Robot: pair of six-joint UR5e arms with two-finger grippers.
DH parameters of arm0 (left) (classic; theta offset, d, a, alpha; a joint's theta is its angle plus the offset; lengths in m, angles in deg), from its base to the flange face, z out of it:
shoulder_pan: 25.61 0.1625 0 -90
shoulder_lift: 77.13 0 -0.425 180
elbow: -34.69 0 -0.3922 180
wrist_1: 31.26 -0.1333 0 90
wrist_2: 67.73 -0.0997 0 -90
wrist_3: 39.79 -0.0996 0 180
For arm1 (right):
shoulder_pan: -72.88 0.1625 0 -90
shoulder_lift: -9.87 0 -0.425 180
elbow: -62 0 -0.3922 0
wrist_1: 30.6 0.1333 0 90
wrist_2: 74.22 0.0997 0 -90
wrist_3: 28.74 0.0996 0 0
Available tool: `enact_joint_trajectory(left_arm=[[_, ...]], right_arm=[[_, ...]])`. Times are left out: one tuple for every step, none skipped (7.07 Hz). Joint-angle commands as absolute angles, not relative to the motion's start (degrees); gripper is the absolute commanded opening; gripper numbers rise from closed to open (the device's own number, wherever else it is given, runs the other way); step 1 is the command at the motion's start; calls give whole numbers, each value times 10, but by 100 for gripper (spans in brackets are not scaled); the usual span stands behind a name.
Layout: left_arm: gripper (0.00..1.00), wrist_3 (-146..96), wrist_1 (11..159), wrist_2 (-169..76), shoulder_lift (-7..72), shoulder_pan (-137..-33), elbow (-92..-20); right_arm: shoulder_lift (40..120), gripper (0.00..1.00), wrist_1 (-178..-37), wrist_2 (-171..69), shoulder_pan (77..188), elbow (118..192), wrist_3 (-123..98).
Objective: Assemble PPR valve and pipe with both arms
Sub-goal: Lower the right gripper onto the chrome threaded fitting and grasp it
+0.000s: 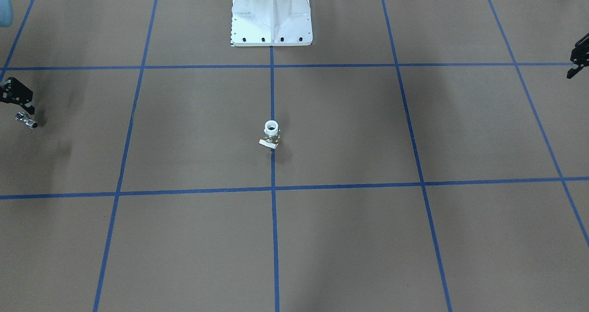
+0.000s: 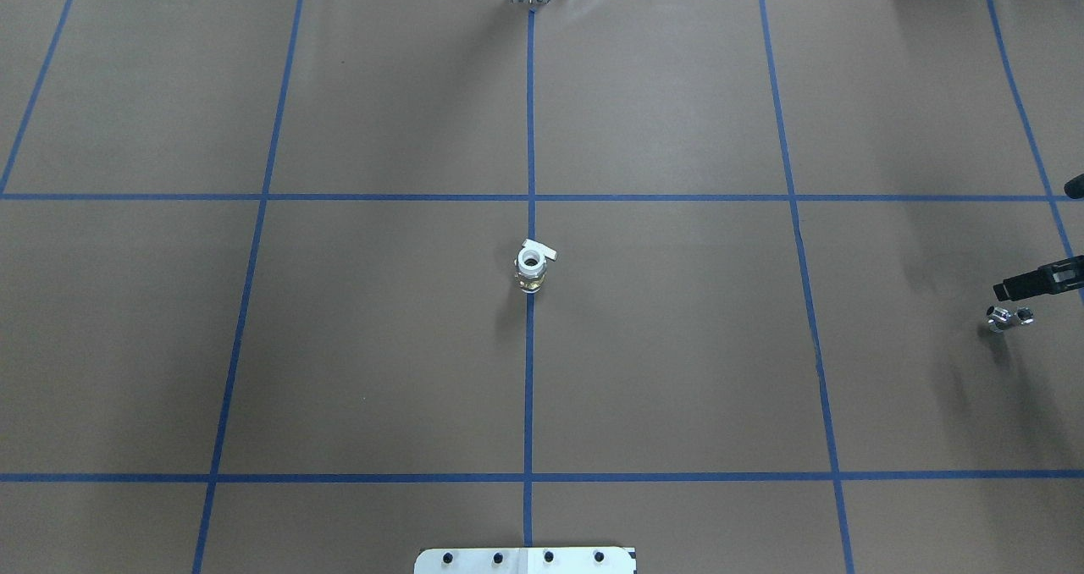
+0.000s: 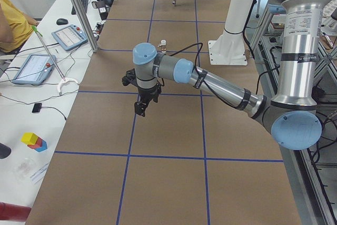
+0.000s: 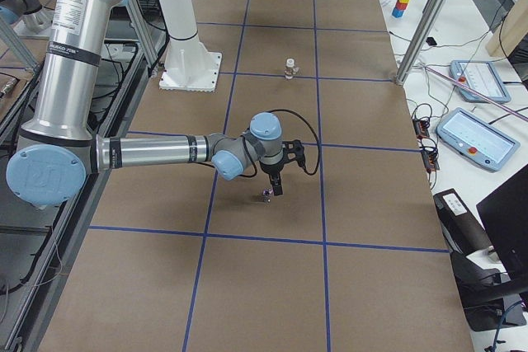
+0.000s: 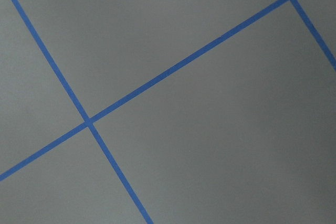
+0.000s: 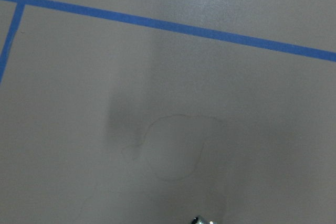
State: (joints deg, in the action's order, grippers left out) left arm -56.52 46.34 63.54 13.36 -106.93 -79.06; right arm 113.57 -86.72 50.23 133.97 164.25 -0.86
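The PPR valve [image 1: 271,135] stands upright on the centre blue line with its white collar on top and its whitish tab to the side; it also shows in the overhead view [image 2: 532,267]. The chrome pipe [image 1: 26,120] stands upright on the brown table on my right side [image 2: 1008,317]. My right gripper [image 1: 28,109] hangs just above and beside the pipe without touching it [image 2: 1002,289]; it is open. A sliver of the pipe [image 6: 198,220] shows in the right wrist view. My left gripper [image 1: 571,74] hovers empty, far from both parts; its jaws are open.
The white pedestal [image 1: 271,22] stands at the robot's side of the table. Blue tape lines [image 2: 530,371] grid the brown mat. Outside the mat are tablets [image 3: 34,67], cables and metal posts [image 4: 429,22].
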Motion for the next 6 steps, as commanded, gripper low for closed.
enact_joint_trajectory(left_arm=[[100, -557, 464, 636, 133, -1070, -796], [100, -557, 464, 637, 133, -1070, -797], [100, -557, 464, 638, 134, -1070, -797], [100, -557, 464, 638, 134, -1070, -797], [100, -556, 464, 638, 134, -1069, -797], [100, -556, 464, 638, 134, -1069, -797]], right_arm=[[1134, 99, -863, 503, 1338, 1613, -44], [1132, 98, -864, 502, 1333, 1609, -40], [1130, 95, -865, 502, 1323, 1608, -39], [1131, 92, -865, 502, 1316, 1608, -38], [1130, 79, -865, 502, 1311, 1608, -39], [1124, 64, -868, 502, 1307, 1608, -38]])
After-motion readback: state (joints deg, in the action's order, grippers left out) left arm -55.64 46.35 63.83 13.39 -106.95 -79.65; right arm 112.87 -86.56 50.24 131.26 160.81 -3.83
